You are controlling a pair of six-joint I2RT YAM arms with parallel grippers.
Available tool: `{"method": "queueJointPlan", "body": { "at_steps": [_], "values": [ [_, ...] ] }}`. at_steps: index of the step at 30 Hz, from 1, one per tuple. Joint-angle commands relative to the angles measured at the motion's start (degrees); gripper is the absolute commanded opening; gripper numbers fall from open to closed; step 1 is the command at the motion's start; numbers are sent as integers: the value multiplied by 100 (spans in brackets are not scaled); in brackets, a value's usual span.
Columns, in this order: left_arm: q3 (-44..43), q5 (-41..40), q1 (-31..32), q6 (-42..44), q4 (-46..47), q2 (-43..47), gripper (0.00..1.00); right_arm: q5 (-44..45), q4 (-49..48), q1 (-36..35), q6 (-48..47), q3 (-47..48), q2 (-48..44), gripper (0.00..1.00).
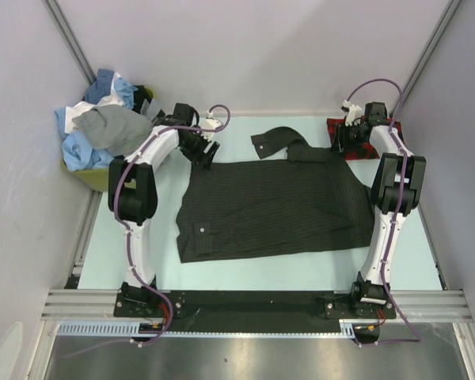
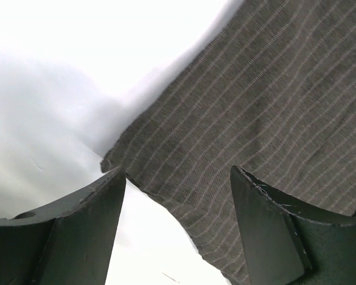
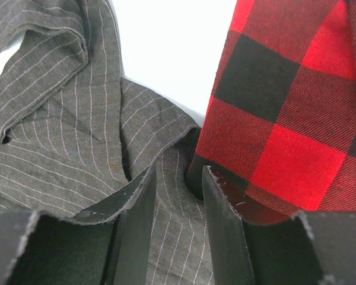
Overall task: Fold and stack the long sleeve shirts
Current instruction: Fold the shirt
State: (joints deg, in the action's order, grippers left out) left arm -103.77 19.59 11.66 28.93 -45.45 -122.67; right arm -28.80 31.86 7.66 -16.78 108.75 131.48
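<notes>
Top view: the dark shirt [image 1: 277, 210] lies flat mid-table, its long side running left to right. The left gripper [image 1: 201, 150] is at the shirt's far left corner, fingers wide, with the corner just ahead of them. The right gripper [image 1: 351, 139] is at the far right corner, beside the plaid shirt [image 3: 285, 119]. Its fingers are narrow, and I can't tell if they pinch cloth. Its arm hides most of the plaid.

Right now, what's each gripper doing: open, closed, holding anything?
Left gripper: open, empty, over a corner of the charcoal pinstripe shirt.
Right gripper: fingers close together on that shirt; grip cannot be told.
</notes>
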Motion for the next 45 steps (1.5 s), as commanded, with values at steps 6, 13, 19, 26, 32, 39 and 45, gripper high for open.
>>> {"method": "queueJointPlan", "body": {
  "at_steps": [6, 13, 19, 26, 32, 39, 45],
  "values": [
    [-478, -219, -103, -45, 10, -371, 76, 50, 198, -37, -194, 199, 124, 40],
    [-539, -316, -155, 25, 10, -486, 76, 32, 260, -45, -238, 234, 97, 30],
    [-654, -246, -252, -28, 10, -635, 72, -56, 321, -54, -221, 313, 88, 0],
    [-750, -359, -270, 219, 1, -793, 69, -65, 260, -54, -159, 331, 18, 0],
    [-882, -246, -278, 359, 300, -916, 68, -170, 382, -80, -212, 428, 18, 0],
    [-1207, 131, -278, 1035, 177, -1171, 69, -109, 409, -89, -239, 454, 27, 0],
    [-1699, 360, -278, 1756, -683, -1478, 62, 6, 348, -89, -125, 481, 35, 0]
  ]
}}
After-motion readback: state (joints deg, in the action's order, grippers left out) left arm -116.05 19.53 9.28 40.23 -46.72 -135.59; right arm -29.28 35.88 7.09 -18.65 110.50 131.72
